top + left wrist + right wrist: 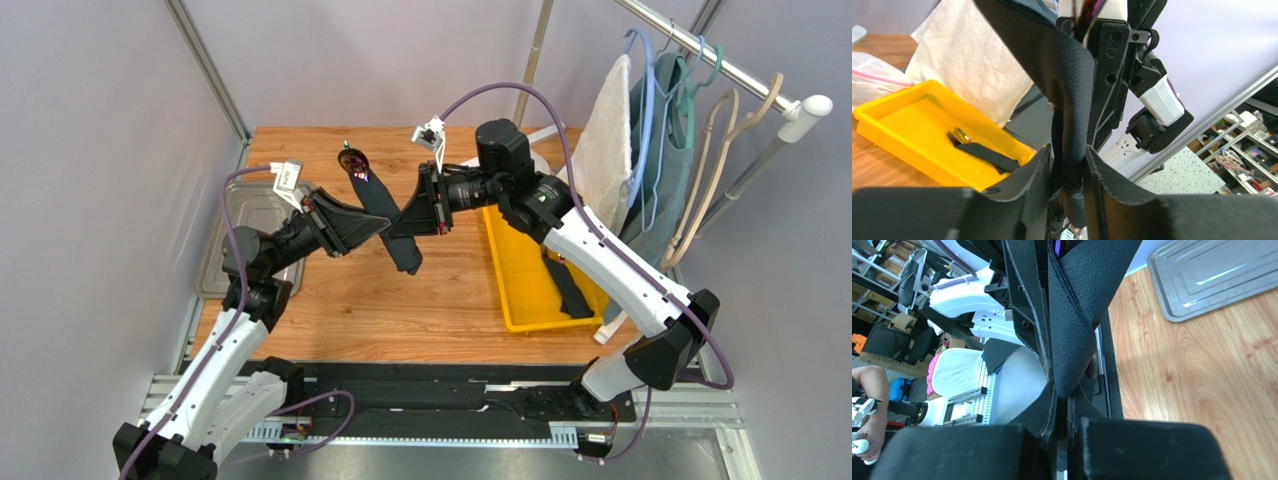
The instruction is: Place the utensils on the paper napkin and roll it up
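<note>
Rolled napkin held in mid-air, both my grippers on it.
My left gripper pinches the paper napkin roll mid-length, with the utensils poking out its far end. My right gripper is clamped on a fold. If I pull unevenly, the roll could unwind and drop cutlery onto the table.

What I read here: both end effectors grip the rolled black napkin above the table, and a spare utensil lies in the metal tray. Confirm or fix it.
Wrong tray: the spare utensil lies in the yellow tray, not the metal tray; the left wrist view shows it. The left end effector and right end effector do grip the rolled black napkin above the table.
</note>
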Robot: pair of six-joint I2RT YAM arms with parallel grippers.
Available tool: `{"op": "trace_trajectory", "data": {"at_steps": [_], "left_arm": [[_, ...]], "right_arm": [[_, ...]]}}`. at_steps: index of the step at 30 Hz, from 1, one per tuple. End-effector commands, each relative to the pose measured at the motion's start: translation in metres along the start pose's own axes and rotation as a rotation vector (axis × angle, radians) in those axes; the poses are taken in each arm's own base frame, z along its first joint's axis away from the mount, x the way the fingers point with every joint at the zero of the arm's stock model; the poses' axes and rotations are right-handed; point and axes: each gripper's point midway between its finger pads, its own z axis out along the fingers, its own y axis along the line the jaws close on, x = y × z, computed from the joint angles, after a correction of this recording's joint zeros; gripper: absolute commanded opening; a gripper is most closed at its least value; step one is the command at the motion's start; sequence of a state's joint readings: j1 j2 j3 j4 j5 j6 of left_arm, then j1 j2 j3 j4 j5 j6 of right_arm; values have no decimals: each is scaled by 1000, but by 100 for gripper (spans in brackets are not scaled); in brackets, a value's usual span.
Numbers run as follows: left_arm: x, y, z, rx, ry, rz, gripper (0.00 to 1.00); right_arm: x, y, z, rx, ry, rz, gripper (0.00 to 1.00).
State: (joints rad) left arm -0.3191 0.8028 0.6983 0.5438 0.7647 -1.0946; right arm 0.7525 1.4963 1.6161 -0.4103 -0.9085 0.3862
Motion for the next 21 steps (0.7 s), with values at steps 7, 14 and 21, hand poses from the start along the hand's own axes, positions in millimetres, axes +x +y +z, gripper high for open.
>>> {"op": "trace_trajectory", "data": {"at_steps": [7,14,21], "left_arm": [[-7,-6,1,12,-35,-41,45],[-15,-11,3,13,-56,-62,39],[-19,-14,4,15,-69,-81,44]], "right_arm": [[-25,40,-8,-101,-86,-111,0],[-24,38,-7,-98,-89,-109,0],[-27,39,-5,-105,-99,-95,0]]}}
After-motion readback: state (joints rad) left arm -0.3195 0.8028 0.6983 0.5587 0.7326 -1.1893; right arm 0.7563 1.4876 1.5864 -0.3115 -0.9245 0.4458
